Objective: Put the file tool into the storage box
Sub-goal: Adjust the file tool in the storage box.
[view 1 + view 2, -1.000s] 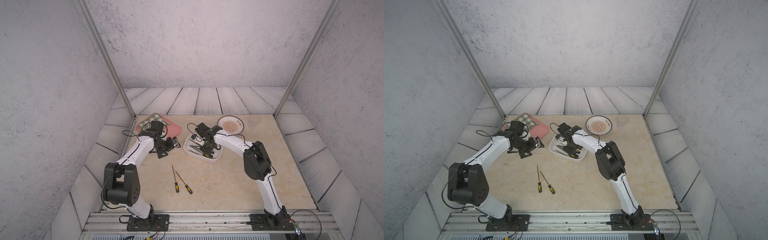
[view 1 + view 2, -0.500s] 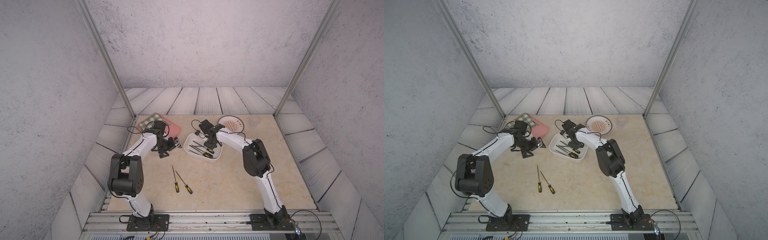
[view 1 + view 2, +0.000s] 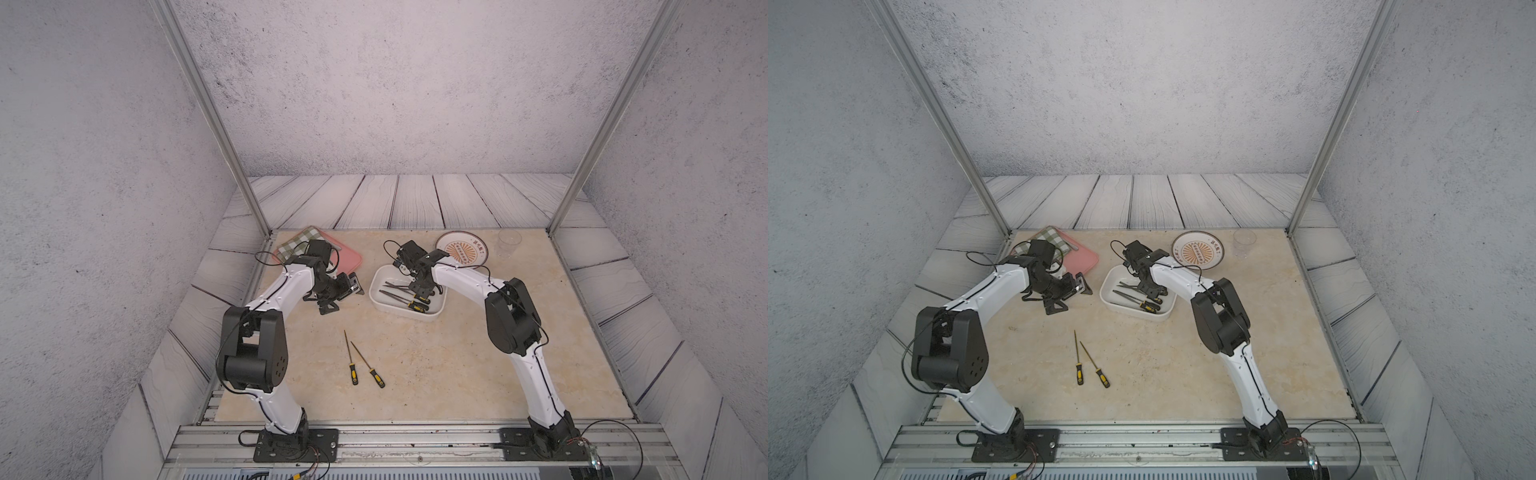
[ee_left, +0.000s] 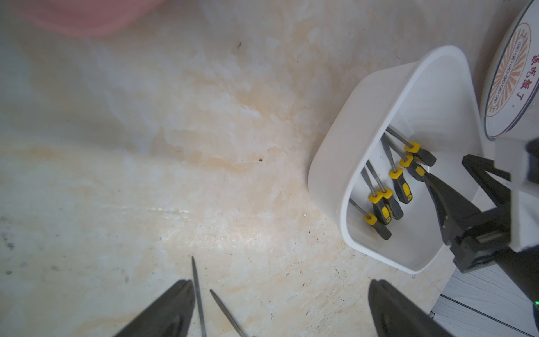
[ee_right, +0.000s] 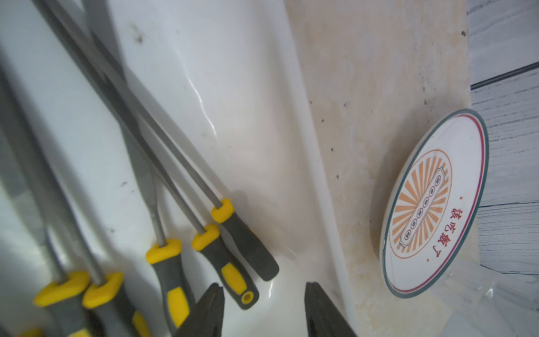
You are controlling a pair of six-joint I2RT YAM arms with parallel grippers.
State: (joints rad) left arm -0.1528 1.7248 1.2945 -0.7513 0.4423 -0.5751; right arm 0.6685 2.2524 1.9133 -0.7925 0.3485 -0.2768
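The white storage box (image 3: 377,291) (image 3: 1105,296) stands mid-table and holds several file tools (image 3: 399,296) (image 5: 172,262) with grey-and-yellow handles. My right gripper (image 3: 424,289) (image 3: 1152,289) (image 5: 263,286) hangs open just over the box's handle end. Nothing is between its fingers. Two more file tools (image 3: 348,353) (image 3: 368,361) lie side by side on the table in front of the box, with their tips (image 4: 197,294) showing in the left wrist view. My left gripper (image 3: 343,297) (image 3: 1070,299) (image 4: 281,284) is open and empty, left of the box.
A pink tray (image 3: 345,257) with a checked cloth (image 3: 297,245) lies at the back left, behind my left wrist. A round orange-patterned plate (image 3: 461,249) and a clear cup (image 3: 509,243) stand at the back right, close behind the box. Metal frame posts rise at both back corners.
My right gripper's jaws have come apart over the storage box, and its wrist has shifted a little above the files. My left arm's elbow has moved slightly; its gripper stays by the pink tray.
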